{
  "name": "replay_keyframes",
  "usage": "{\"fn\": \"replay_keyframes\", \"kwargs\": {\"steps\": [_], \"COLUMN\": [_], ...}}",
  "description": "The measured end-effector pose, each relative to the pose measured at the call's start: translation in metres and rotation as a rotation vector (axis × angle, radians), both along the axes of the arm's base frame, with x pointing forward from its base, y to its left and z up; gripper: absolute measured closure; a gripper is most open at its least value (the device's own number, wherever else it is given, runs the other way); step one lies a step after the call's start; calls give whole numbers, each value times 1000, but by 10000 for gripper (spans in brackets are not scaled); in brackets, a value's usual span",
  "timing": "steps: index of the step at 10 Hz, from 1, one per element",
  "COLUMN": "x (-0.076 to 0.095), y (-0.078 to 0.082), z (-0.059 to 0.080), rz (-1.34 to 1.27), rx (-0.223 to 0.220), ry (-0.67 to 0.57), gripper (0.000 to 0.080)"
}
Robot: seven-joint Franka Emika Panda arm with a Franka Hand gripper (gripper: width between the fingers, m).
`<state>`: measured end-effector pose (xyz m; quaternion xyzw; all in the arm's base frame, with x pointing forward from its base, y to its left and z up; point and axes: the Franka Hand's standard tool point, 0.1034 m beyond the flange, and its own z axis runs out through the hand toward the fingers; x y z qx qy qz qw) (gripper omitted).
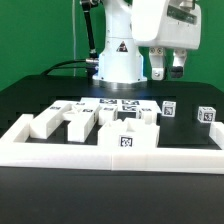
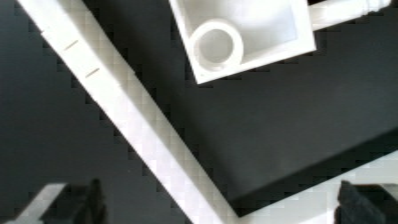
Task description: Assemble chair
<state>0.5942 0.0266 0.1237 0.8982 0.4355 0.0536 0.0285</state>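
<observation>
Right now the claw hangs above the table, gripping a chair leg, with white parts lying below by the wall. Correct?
Not quite. The claw grips nothing: its jaws stand open and empty, as the exterior view shows. The rest holds: it hangs above the table, and the white parts lie below by the wall.

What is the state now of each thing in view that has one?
Two-finger gripper: open, empty, raised above the black table.
White blocky plastic chair parts: loose on the table, none gripped.
White plastic part with round hole: lying near the long white border wall, untouched.
</observation>
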Motion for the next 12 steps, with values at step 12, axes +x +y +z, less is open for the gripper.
{"fn": "replay_keyframes", "kwargs": {"steps": [12], "x": [-17], "y": [-5], "z": [-33], "rz": [-1027], "rx": [150], "ry": [66], "gripper": [150]}}
